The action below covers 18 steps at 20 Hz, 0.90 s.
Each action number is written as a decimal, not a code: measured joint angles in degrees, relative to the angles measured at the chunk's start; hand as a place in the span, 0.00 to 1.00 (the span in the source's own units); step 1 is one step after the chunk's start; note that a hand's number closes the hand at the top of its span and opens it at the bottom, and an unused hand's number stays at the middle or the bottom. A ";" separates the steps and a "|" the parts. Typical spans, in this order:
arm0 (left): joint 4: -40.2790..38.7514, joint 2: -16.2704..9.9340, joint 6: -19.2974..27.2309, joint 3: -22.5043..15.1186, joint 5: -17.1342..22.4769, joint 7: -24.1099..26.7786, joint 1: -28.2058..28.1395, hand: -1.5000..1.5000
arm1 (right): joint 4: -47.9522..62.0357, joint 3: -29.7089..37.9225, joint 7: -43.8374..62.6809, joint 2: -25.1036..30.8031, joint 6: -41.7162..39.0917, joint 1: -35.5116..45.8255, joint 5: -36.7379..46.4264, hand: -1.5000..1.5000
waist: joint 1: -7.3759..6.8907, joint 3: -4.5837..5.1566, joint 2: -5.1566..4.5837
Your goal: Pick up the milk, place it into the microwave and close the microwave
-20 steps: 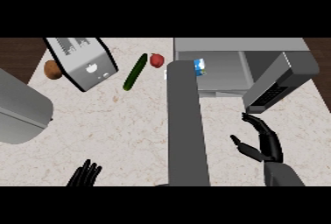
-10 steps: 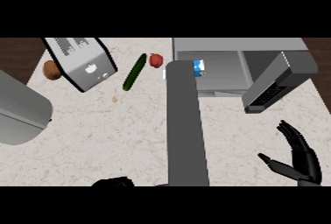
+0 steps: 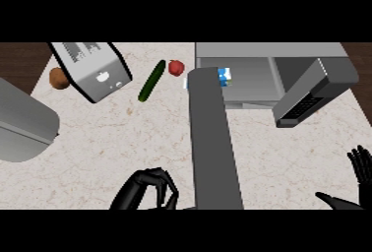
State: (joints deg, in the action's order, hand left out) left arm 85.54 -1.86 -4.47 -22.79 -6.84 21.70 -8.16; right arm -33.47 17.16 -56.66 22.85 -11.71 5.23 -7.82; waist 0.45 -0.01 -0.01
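Spanning nearly the whole view, the pale speckled stone counter (image 3: 131,142) carried everything else. A grey microwave (image 3: 269,59) sat at the far right with its grey door (image 3: 312,93) swung open, and the long grey door (image 3: 210,147) ran from the near edge up to its mouth. A large rounded grey metal body (image 3: 22,123) filled the left edge. A slanted grey toaster-like appliance with a dark rim (image 3: 91,71) lay far left.

The black left hand (image 3: 149,189) sat at the near edge, fingers curled inward, holding nothing visible. The black right hand (image 3: 356,182) showed at the lower right corner, fingers straight and spread, thumb out.

A long green cucumber (image 3: 151,81) lay beside the appliance. The blue-and-white milk carton (image 3: 225,78) peeked from behind the door's far end, at the microwave's opening. A red apple (image 3: 175,68) and a brown round potato (image 3: 58,78) lay near the far edge.
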 measured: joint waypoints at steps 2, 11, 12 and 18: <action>-2.91 0.47 -0.44 -0.80 -1.56 -1.85 3.74 1.00 | -0.22 -0.13 0.32 0.54 -0.76 -0.30 -0.40 0.00 | 0.18 -0.01 -0.05; -17.46 1.58 -6.03 -9.41 -2.90 -10.25 15.56 1.00 | -2.88 -0.54 1.34 2.85 -3.39 -2.19 -2.66 0.00 | 1.24 -0.05 -0.18; -18.62 1.63 -5.57 -11.16 -2.01 -10.62 16.91 1.00 | -2.68 -0.63 1.22 3.01 -3.52 -2.11 -2.69 0.00 | 1.24 -0.05 -0.20; -25.43 1.54 1.37 -21.11 3.20 -8.23 23.73 1.00 | -5.02 -1.91 1.47 3.78 -4.84 -1.78 -3.48 0.00 | 2.10 0.01 -0.33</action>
State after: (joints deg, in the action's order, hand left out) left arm 60.11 -0.32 -3.10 -43.90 -3.65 13.48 15.58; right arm -38.49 15.25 -55.19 26.63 -16.55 3.45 -11.30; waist 2.55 0.00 -0.34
